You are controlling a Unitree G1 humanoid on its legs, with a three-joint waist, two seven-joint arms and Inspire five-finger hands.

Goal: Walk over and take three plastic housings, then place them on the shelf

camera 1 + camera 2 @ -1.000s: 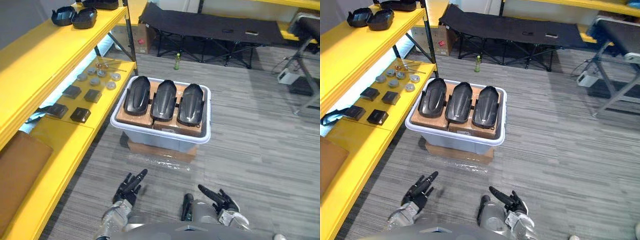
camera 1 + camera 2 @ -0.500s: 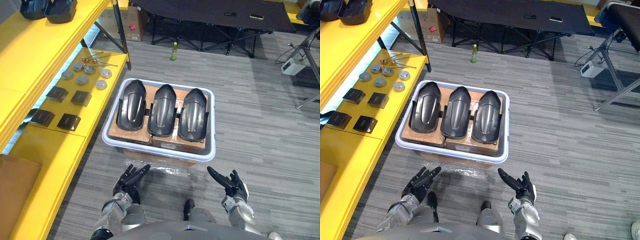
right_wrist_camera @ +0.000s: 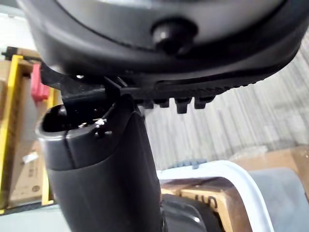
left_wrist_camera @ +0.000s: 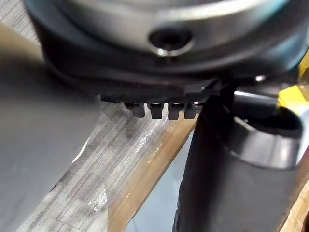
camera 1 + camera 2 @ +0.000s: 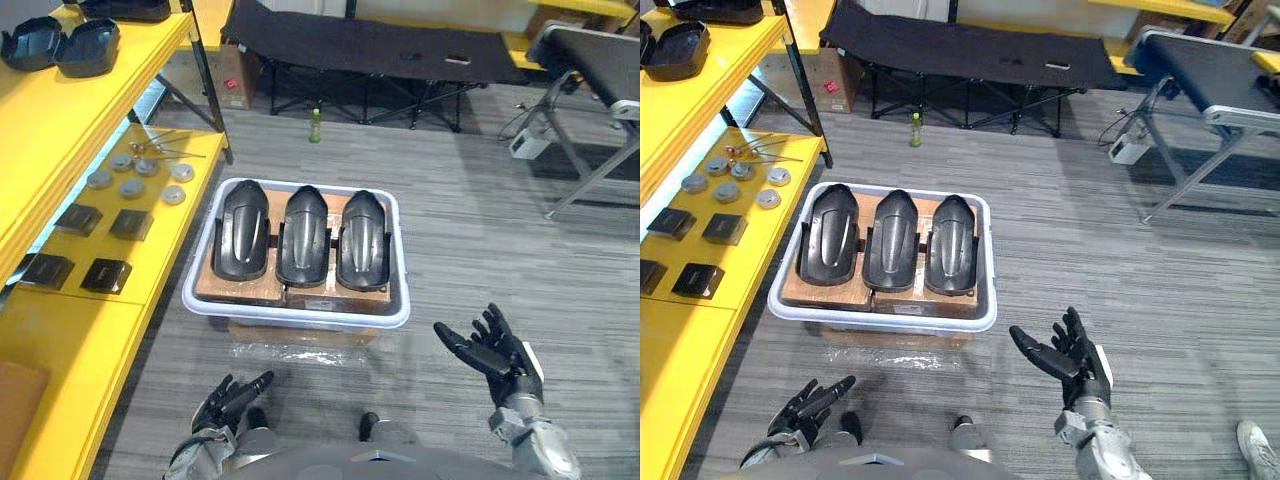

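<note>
Three black plastic housings lie side by side on cardboard in a white bin (image 5: 394, 310) on the floor: left housing (image 5: 241, 231), middle housing (image 5: 303, 235), right housing (image 5: 362, 239). My left hand (image 5: 229, 401) hangs low in front of the bin, fingers straight, holding nothing. My right hand (image 5: 496, 353) is raised to the right of the bin, fingers spread and empty. The right wrist view shows the bin's rim (image 3: 231, 170) past the thumb. Two more black housings (image 5: 55, 47) sit on the yellow upper shelf (image 5: 60, 120) at left.
The lower yellow shelf (image 5: 150, 265) at left carries small black blocks (image 5: 105, 275) and grey discs (image 5: 130, 187). The bin rests on a flat cardboard box (image 5: 300, 335). A black cot (image 5: 380, 45), a green bottle (image 5: 315, 124) and a grey stand (image 5: 590, 110) are farther back.
The camera has shifted, so the bin sits a little lower in view and to the left. My right hand has risen and moved right; my left hand has dropped lower.
</note>
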